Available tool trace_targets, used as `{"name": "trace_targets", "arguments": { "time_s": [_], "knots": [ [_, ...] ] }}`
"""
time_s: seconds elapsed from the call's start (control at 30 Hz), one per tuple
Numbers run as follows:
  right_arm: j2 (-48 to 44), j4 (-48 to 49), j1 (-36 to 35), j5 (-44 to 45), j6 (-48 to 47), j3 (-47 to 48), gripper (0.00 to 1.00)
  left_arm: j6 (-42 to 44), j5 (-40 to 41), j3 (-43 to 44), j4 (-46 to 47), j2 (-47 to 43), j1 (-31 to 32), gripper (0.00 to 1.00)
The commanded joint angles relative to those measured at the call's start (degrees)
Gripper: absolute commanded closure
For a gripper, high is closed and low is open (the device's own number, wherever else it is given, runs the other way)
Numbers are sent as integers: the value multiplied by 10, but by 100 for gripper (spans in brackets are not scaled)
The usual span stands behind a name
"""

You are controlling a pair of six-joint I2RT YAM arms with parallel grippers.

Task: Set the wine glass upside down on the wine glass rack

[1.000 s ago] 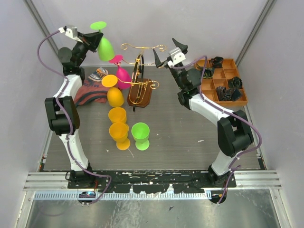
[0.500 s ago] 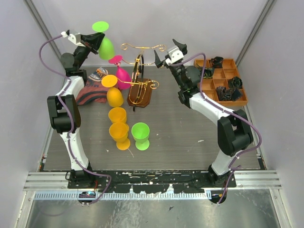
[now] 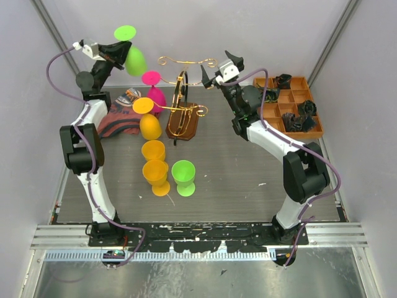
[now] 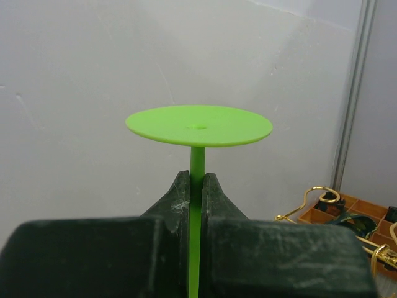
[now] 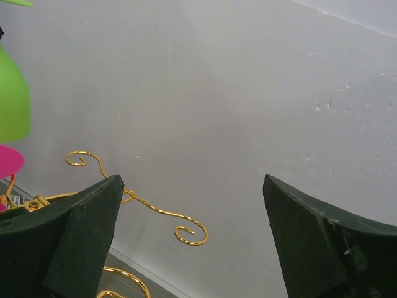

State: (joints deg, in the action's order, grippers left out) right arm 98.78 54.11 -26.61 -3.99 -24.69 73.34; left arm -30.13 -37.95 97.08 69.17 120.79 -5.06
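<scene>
Clamping the thin stem of the green wine glass (image 4: 198, 125), the left gripper (image 4: 197, 185) has both dark fingers pressed tight against it just below the round foot, which lies flat directly above the fingertips. From overhead the glass (image 3: 135, 61) is foot-up, with its bowl hanging just under that claw (image 3: 123, 49) and leaning toward the rack side. The wine glass rack (image 3: 182, 93) stands well apart from this claw, lower down and off to its right on the table, with a pink glass (image 3: 158, 94) hanging on its near side.

The left arm rises steeply from its base, with the wrist held high near the back wall. The right gripper (image 3: 216, 67) is raised beside the rack's top scroll with its jaws spread wide and nothing between them. In its wrist view a gold curl of the rack (image 5: 149, 207) shows beyond the gap (image 5: 192, 186).

The left wrist view hides the bowl behind the claw's body, and the rack appears only as gold bits at the lower right edge. The right wrist view cuts off the green bowl at its left edge. Whether the right fingers touch the wire cannot be told.
</scene>
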Motion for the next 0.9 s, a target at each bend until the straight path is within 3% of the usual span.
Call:
{"name": "trace_targets", "arguments": {
  "time_s": [0.0,0.4,0.67,0.87],
  "knots": [
    [-3,25,1,8,7,14,0,-36,41,15,53,-18,-12,100],
    [2,16,2,0,11,22,0,-21,14,49,27,27,-13,100],
    [16,10,2,-10,15,38,0,106,-32,6,-74,-7,7,100],
    [18,7,2,-12,16,39,0,169,-29,8,-124,16,23,100]
  ]
}}
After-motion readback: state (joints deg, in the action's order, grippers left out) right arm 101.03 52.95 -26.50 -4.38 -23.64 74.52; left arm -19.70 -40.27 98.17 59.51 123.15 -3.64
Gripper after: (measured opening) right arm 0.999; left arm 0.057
